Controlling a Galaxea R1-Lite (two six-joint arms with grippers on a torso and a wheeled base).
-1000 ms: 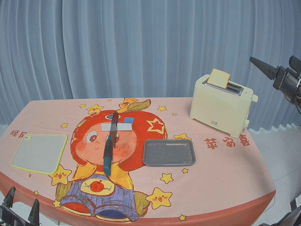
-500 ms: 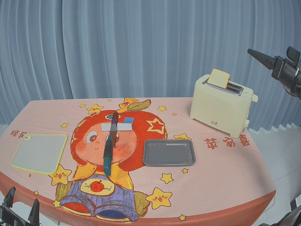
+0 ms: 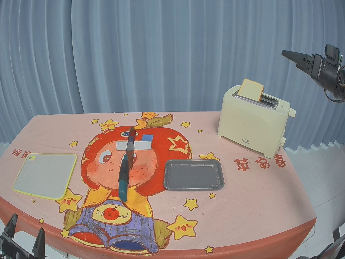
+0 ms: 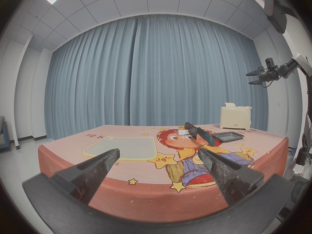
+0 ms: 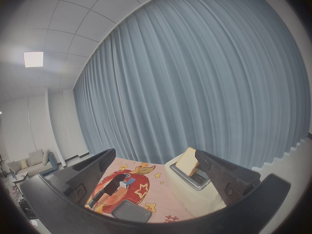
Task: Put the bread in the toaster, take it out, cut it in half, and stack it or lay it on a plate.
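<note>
Showed a pink, cartoon-printed desk (image 3: 251, 205) before a blue curtain. Found the left fingers (image 4: 94, 169) at the near left corner, low beside the desk's edge, spread apart and empty. Showed next, on the desk's left side, a white cutting board (image 3: 45, 175) with a yellow rim, lying flat. Showed near the middle a knife (image 3: 124, 169), teal handle toward the near edge, blade pointing far and propped on a small white block (image 3: 142, 145). Showed just right of the knife a grey plate (image 3: 194, 174), shallow and rectangular. Showed at the far right a cream toaster (image 3: 253, 126), with the bread (image 3: 251, 89) standing at the left end of its top, upper half sticking out of a slot. Found the right fingers (image 5: 224, 176) high in the air, right of the toaster and above it, well apart from the bread, parted and holding nothing, tips pointing left. Placed the bread below and to the left of those fingers, upright, broad faces seemingly in line with the slot. Judged the right arm much the nearer, the left sitting across the whole desk. Judged the coming move a descent leftward to bring one finger to each broad face, then a straight lift; cutting and plating not yet done.
</note>
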